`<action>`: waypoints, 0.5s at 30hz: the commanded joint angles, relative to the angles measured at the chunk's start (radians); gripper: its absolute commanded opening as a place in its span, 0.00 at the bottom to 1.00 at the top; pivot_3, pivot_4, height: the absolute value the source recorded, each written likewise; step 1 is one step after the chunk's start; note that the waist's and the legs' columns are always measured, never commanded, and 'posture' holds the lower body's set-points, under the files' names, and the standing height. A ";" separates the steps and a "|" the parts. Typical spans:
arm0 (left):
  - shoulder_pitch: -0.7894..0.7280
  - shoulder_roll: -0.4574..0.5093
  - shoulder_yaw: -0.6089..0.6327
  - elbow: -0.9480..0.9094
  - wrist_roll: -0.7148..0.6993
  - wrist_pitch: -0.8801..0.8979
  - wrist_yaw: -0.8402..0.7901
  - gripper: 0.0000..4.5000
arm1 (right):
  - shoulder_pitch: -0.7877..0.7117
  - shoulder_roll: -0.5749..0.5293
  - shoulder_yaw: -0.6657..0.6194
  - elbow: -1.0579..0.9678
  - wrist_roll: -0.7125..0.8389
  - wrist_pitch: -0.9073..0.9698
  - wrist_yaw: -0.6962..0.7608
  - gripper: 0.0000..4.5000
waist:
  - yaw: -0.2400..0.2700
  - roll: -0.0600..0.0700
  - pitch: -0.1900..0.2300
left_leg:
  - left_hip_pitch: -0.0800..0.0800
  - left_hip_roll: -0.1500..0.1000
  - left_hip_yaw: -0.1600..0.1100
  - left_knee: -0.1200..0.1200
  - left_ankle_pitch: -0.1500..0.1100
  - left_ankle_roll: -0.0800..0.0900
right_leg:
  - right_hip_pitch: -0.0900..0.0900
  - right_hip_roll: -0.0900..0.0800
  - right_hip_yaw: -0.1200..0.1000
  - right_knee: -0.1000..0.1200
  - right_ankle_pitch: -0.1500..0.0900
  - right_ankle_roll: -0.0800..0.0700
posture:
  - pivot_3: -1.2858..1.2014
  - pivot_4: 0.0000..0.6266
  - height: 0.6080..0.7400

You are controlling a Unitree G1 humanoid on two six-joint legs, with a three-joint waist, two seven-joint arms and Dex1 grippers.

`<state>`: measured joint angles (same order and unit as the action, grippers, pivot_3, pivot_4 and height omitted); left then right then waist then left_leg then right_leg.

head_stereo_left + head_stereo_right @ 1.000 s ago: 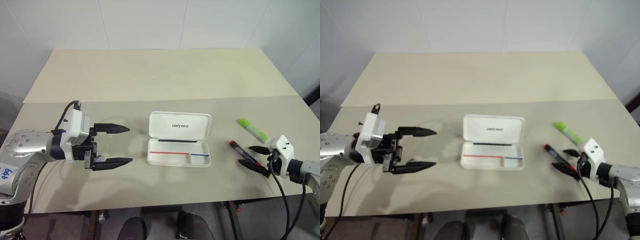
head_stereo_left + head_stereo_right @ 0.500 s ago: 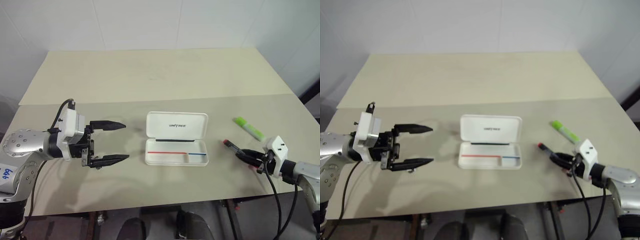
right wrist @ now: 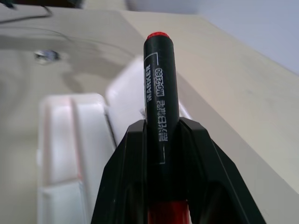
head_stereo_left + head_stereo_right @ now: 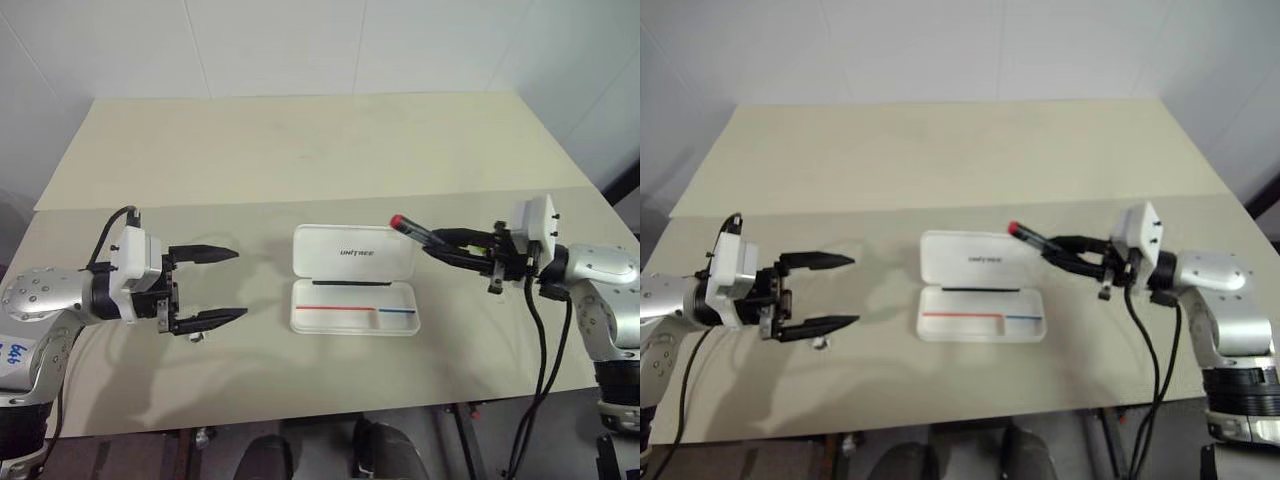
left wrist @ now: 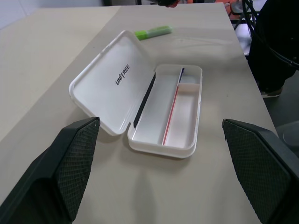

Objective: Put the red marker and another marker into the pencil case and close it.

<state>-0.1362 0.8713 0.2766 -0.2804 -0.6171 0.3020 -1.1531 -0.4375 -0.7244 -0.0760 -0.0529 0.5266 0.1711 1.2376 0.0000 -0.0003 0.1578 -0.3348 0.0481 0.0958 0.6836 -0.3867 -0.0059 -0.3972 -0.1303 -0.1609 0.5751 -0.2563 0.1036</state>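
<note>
Marker aloft, case open and waiting

Already the right gripper [image 4: 455, 246] has its two black fingers pinched tight on the red marker [image 4: 412, 229], which it holds level above the table, the barrel pointing toward nine o'clock over the right end of the pencil case [image 4: 355, 278] lid. Judging by its slim, stiff plastic body, the marker should be light and rigid but smooth, so a grip across the barrel seems sound, though it could swivel if nudged. Hinged wide, the case lies with its tray at six o'clock of the lid; being a light hard shell, it may slide when pushed. Another marker [image 5: 153, 32], the lime-green one, lies on the table to the right of the case. At nine o'clock of the case, the left gripper [image 4: 221, 286] hovers with jaws spread wide and empty. Nothing blocks the tray.
</note>
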 commanded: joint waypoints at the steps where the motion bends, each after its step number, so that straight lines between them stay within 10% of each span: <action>1: 0.020 0.001 0.046 -0.032 0.002 -0.022 0.016 1.00 | -0.037 0.025 0.103 -0.024 -0.028 -0.037 0.093 0.13 | -0.002 0.000 0.000 | 0.000 0.000 0.000 0.000 0.000 0.000 | 0.000 0.000 0.000 0.000 0.000 0.000 | 0.52 0.24 1.00; 15: 0.064 -0.010 0.033 -0.108 -0.002 -0.006 0.078 1.00 | -0.218 0.244 0.355 0.369 -0.314 -0.310 0.159 0.13 | -0.004 0.000 0.000 | 0.001 0.000 0.001 0.001 0.000 0.000 | 0.000 0.000 0.000 0.001 0.000 0.000 | 0.52 0.24 1.00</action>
<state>-0.0697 0.8640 0.2966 -0.3496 -0.6115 0.2957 -1.0837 -0.6325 -0.4930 0.2716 0.3053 0.2292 -0.1033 1.3919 -0.0045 -0.0003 0.1579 -0.3340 0.0484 0.0965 0.6841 -0.3865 -0.0062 -0.3977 -0.1300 -0.1604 0.5764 -0.2564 0.1034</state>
